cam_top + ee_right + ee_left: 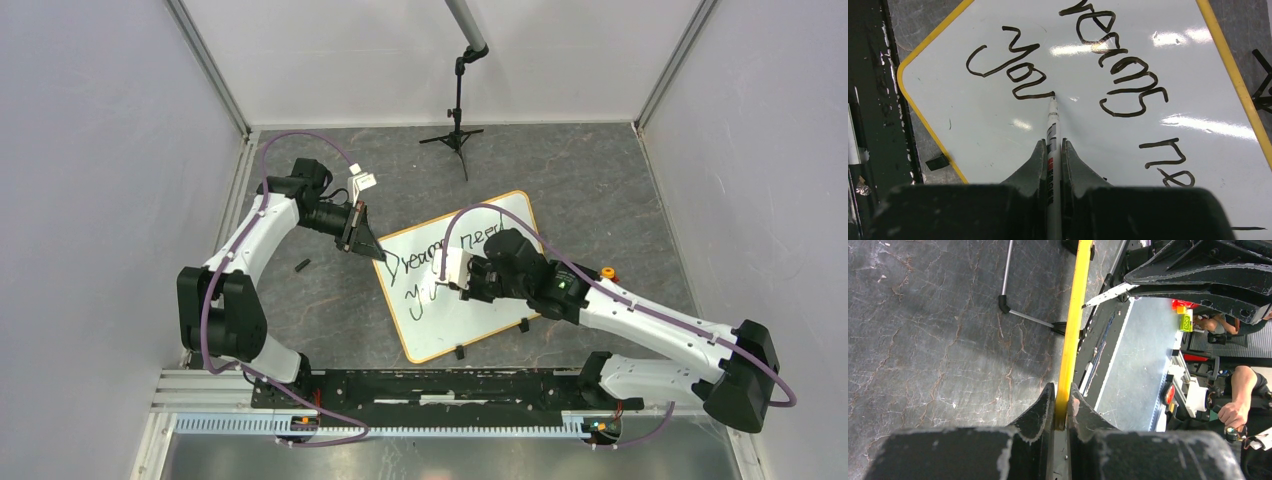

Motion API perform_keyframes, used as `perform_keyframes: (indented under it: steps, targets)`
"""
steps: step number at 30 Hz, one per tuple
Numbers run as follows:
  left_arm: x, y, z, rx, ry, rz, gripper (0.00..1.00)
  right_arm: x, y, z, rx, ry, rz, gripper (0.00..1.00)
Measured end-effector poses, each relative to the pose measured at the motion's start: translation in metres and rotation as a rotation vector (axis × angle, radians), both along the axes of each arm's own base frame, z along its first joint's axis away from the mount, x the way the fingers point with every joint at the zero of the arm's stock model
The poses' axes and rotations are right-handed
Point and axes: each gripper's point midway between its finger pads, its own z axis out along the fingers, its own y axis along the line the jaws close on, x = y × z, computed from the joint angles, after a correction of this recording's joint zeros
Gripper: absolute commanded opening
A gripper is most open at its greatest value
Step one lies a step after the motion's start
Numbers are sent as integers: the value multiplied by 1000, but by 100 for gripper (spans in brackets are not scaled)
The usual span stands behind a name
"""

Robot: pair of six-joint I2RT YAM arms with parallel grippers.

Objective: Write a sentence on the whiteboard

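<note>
The whiteboard point(500, 215), white with a tan-orange rim, lies tilted on the dark table. The sentence point(420, 262) in black marker reads "Dreams need" with "you" below it; it also shows in the right wrist view point(1128, 75). My left gripper point(372, 243) is shut on the board's left rim, which runs as a yellow strip point(1073, 320) between its jaws point(1062, 407). My right gripper point(462, 278) is shut on a white marker point(1053, 125), its tip touching the board at the end of "you" point(1013, 70).
A black camera stand point(457, 130) stands at the back. Small black clips point(524, 324) sit on the board's near rim. A small dark piece point(301, 265) lies left of the board. An orange item point(607, 272) lies at the board's right. Grey walls enclose the table.
</note>
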Motion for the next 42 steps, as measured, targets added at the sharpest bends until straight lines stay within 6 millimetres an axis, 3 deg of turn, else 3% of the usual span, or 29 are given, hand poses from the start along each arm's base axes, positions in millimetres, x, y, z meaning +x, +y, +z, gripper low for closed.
perform_keyframes:
  steps: [22, 33, 42]
  targets:
    - [0, 0, 0, 2, -1, -2, 2, -19, -10, -20, -60, 64, 68, 0]
    - [-1, -1, 0, 2, -1, -5, 3, -15, -10, 5, -22, 29, 52, 0]
    - [-1, -1, 1, 2, -2, -6, 2, -1, -10, 7, -25, -14, -1, 0]
